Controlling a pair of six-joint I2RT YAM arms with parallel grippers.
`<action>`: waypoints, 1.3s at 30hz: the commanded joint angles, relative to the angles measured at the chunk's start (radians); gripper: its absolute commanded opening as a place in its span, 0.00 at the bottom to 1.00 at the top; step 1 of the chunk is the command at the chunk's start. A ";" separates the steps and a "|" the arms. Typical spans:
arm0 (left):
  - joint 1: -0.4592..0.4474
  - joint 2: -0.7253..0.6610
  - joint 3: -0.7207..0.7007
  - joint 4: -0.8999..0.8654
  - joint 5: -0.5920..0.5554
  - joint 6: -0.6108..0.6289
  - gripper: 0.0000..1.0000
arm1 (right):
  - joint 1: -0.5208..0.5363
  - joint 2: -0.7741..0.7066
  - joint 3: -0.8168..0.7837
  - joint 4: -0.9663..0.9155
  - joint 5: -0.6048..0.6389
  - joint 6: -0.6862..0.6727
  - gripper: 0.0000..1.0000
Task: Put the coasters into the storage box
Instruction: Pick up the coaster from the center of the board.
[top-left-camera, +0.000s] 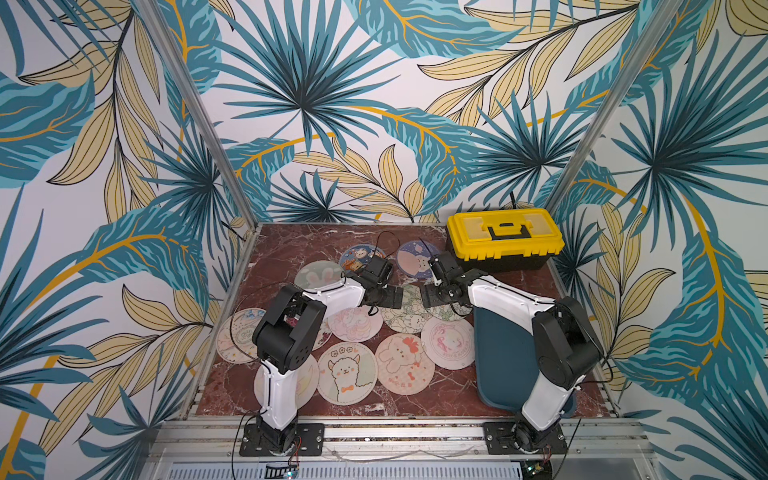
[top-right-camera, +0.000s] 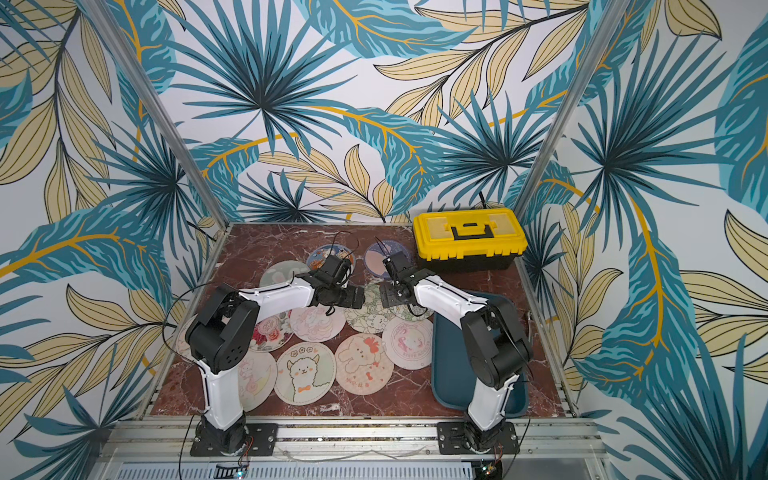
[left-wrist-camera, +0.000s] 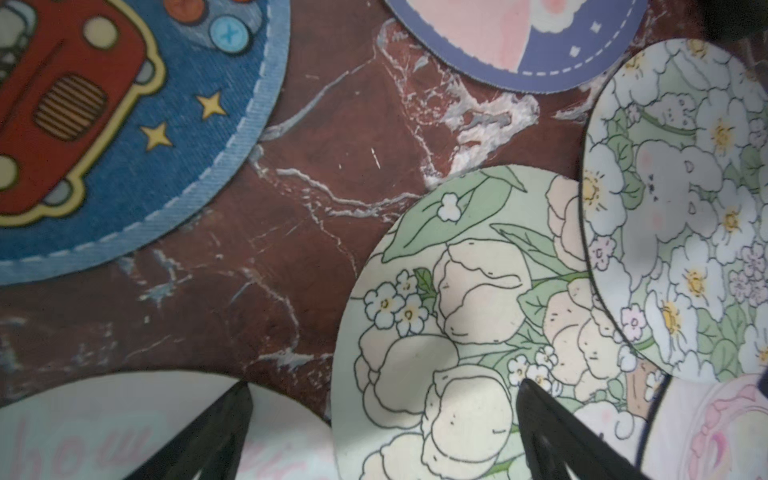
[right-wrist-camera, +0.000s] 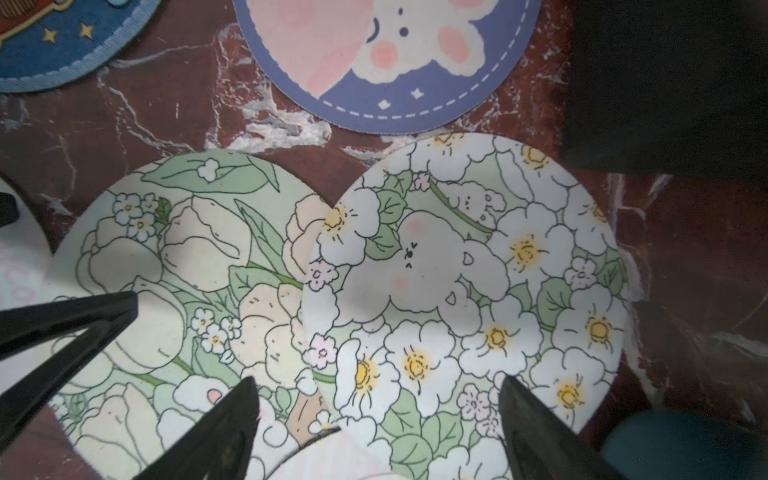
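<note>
left gripper (left-wrist-camera: 384, 384): apart, empty, over tulip coaster (left-wrist-camera: 457, 311) edge.
right gripper (right-wrist-camera: 376, 379): apart, empty, over white-flower coaster (right-wrist-camera: 478, 270).
coasters (top-left-camera: 347, 374): laid on table (top-left-camera: 291, 249) beside storage box (top-left-camera: 503, 353).
risk: overlapped pair dragged together; close grippers knocked.

Coasters (top-left-camera: 347, 374) spread flat over table (top-left-camera: 286, 249) middle and left, several overlapping. Storage box (top-left-camera: 503, 357) at right front, just beside nearest coasters, partly under right arm (top-left-camera: 561, 353). Toolbox (top-left-camera: 505, 239) at back right corner, behind storage box, apart from it. Two coasters lie rearmost, just left of toolbox.
</note>
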 joint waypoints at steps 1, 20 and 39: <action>0.002 0.015 0.050 -0.022 -0.023 0.010 0.99 | 0.005 0.035 0.015 0.007 -0.025 0.019 0.89; 0.002 0.025 0.048 -0.023 -0.033 0.009 1.00 | 0.005 0.210 0.111 -0.081 0.031 0.137 0.80; 0.003 0.013 0.048 -0.024 -0.047 0.014 0.99 | -0.007 0.226 0.085 -0.035 -0.011 0.130 0.17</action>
